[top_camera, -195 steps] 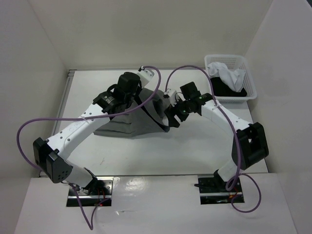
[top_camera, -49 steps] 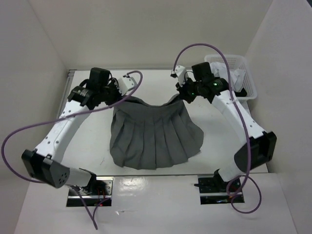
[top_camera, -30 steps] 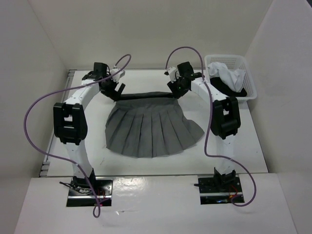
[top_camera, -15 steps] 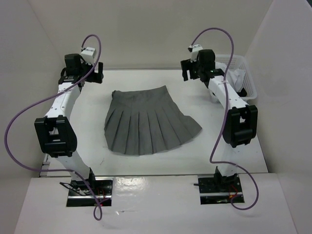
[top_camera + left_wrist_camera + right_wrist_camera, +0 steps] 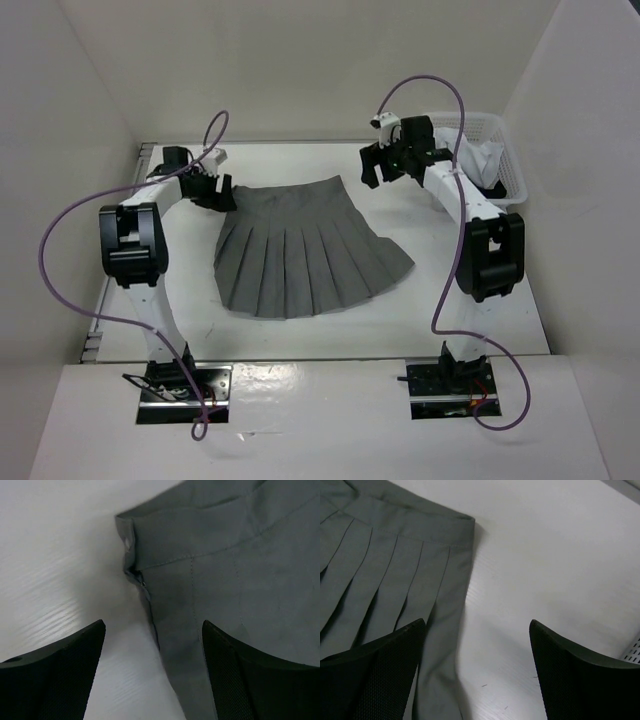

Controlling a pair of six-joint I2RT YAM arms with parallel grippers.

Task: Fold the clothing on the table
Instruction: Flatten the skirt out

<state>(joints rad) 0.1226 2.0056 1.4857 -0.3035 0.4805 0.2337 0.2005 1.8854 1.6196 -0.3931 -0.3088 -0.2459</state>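
Skirt: the dark grey pleated soft-fabric skirt (image 5: 300, 250) lies spread in a single layer in the middle of the large white flat counter (image 5: 300, 335). Its waistband is toward the far wall, its pleats fan toward the arm bases, and the hem's right corner flares outward.
Change: a second ago both claws held the waistband stretched between them. They have since let go and lifted off, and the skirt has settled flat and unfolded.
Left claw: the black left claw (image 5: 215, 193) has come back down to the waistband's left end. Its wrist view shows the jaws spread with nothing pinched, poised over the zip edge and the bare counter beside it.
Right claw: the black right claw (image 5: 372, 172) is also spread and empty. It hangs over bare counter just beside the waistband's right corner, apart from the fabric.
Meaning: the laying-out looks finished and no fold has been made yet. Both claws seem placed to take the waistband corners for a first fold.
Risk: soft pleats may splay when lifted.
Surroundings: a white plastic mesh basket (image 5: 470, 117) holding white and black garments (image 5: 470, 155) sits at the far right, well apart from the skirt.
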